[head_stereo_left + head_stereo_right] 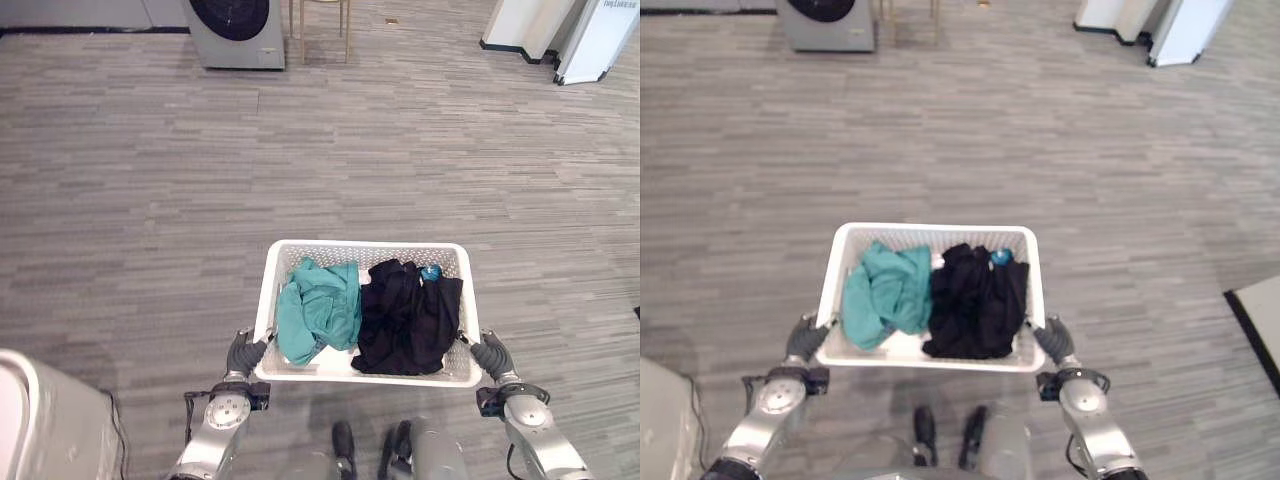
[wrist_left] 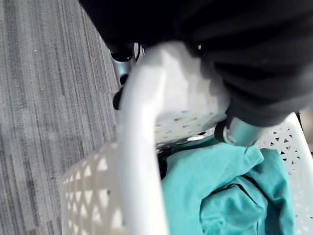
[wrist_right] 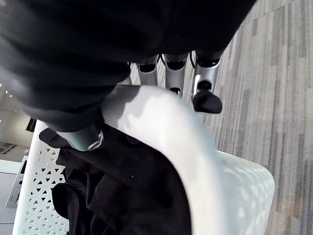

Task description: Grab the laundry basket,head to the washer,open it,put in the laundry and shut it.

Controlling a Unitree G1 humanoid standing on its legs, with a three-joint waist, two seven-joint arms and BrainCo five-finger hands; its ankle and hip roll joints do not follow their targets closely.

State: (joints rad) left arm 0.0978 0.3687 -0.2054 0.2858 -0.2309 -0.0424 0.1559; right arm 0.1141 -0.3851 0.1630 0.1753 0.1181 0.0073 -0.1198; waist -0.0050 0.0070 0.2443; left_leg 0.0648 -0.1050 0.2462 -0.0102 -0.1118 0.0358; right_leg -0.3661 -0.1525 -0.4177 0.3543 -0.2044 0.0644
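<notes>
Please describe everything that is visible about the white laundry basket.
The laundry basket is white, rectangular and looks like plastic, with walls pierced by small triangular holes and a smooth rolled rim. It is held level above the grey wood-look floor, in front of the robot. The left hand and the right hand grip its two short ends. Inside lie a teal garment on the left and a black garment on the right.

Washer top cut off

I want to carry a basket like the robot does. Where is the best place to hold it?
Hold the white basket by its two short ends, one robot hand on each side. The left robot hand and right robot hand grip the thick rolled rim there, fingers underneath and thumb over the top. That probably keeps the clothes level.
</notes>
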